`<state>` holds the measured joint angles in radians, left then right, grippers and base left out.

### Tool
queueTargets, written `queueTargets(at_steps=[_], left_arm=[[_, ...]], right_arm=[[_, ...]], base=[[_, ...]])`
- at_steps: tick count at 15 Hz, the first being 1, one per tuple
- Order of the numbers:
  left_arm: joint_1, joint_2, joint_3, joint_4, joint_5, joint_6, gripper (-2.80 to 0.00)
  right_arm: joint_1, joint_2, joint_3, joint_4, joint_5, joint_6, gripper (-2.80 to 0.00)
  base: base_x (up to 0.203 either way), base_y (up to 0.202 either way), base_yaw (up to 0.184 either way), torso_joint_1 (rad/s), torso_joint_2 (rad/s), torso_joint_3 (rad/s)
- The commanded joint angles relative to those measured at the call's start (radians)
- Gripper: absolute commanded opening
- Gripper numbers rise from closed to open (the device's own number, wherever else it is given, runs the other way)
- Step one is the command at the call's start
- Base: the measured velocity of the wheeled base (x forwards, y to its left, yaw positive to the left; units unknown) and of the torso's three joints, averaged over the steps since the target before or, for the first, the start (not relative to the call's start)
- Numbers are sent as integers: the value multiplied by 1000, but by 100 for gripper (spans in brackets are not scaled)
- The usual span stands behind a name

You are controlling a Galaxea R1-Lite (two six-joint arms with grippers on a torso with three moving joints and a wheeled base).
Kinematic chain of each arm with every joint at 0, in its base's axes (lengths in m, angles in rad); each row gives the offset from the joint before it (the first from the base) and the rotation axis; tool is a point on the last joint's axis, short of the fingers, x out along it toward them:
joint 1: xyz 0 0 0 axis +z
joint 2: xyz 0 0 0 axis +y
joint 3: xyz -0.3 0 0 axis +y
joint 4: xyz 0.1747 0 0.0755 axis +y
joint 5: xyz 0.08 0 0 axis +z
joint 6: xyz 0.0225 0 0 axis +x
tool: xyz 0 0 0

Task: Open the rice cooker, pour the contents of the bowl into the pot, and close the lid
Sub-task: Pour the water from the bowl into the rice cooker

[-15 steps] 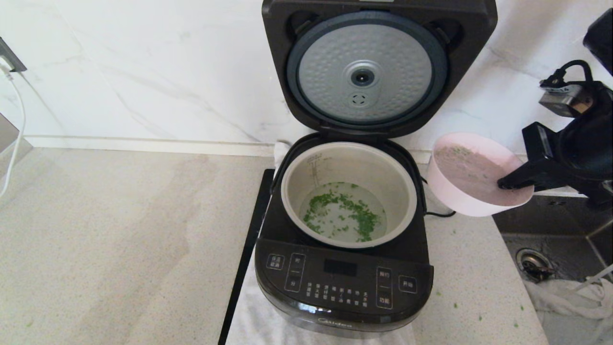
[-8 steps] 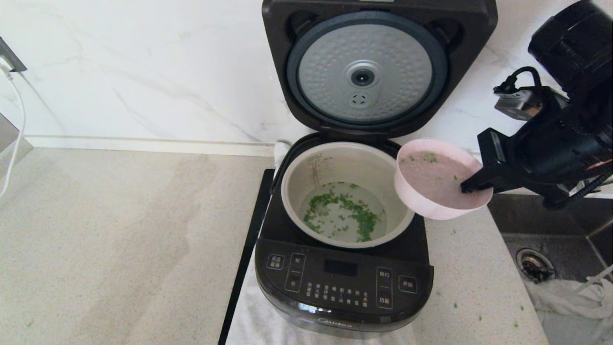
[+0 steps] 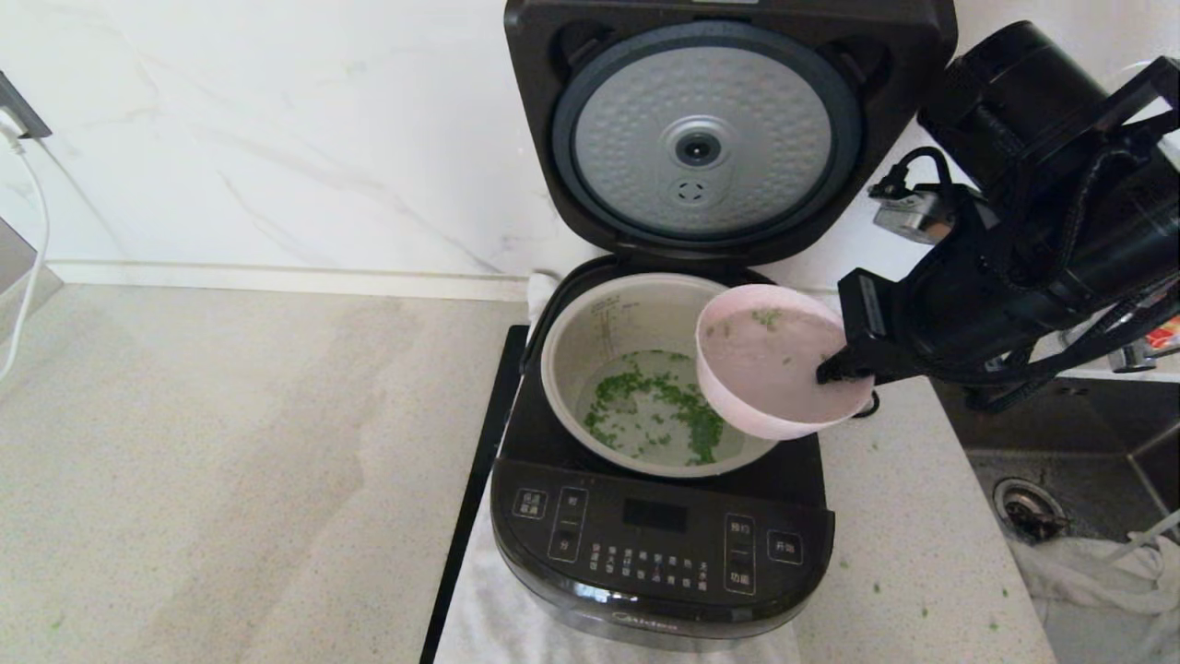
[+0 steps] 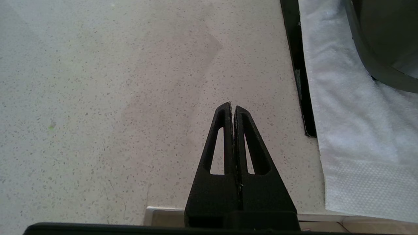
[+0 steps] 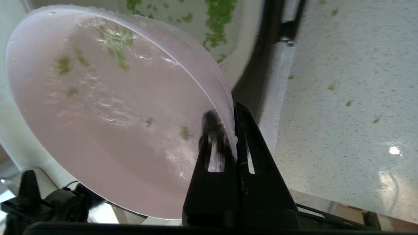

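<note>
The black rice cooker (image 3: 659,539) stands on a white cloth with its lid (image 3: 710,138) raised upright, silver inner plate showing. The grey-beige pot (image 3: 590,332) holds water and chopped green bits (image 3: 659,406). My right gripper (image 3: 834,373) is shut on the rim of the pink bowl (image 3: 765,369), which hangs tilted over the pot's right edge. Water with a few green bits (image 5: 114,39) is still inside the bowl (image 5: 107,114), pinched at its rim by my right gripper (image 5: 230,111). My left gripper (image 4: 232,107) is shut and empty above the countertop, left of the cooker.
A sink (image 3: 1060,480) with a drain and a white cloth lies at the right. A black strip (image 3: 470,498) runs along the cloth's left edge. A white cable (image 3: 28,240) hangs at the far left. Green bits (image 5: 347,103) are scattered on the counter right of the cooker.
My right arm has carried the bowl leftward, from beside the cooker to above the pot's right edge. The cooker, lid and left gripper have not moved.
</note>
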<state>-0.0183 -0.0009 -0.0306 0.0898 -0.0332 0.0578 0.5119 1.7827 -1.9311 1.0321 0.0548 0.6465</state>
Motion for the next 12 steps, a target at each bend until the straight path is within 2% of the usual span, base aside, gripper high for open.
queueTargets(at_steps=[1,7,12], left_arm=[[0,-1,0,1,-1,1,-280],[0,-1,0,1,-1,1,-280],[0,-1,0,1,-1,1,-280]], right_arm=[[26,28,0,-18,-3,5,-280],[83,79,-2,-70,-6,27,-280],[86,104,-2,-108,-4,34,-280]], base=[[0,0,0,0,0,0],[0,0,0,0,0,0],[0,0,0,0,0,0]])
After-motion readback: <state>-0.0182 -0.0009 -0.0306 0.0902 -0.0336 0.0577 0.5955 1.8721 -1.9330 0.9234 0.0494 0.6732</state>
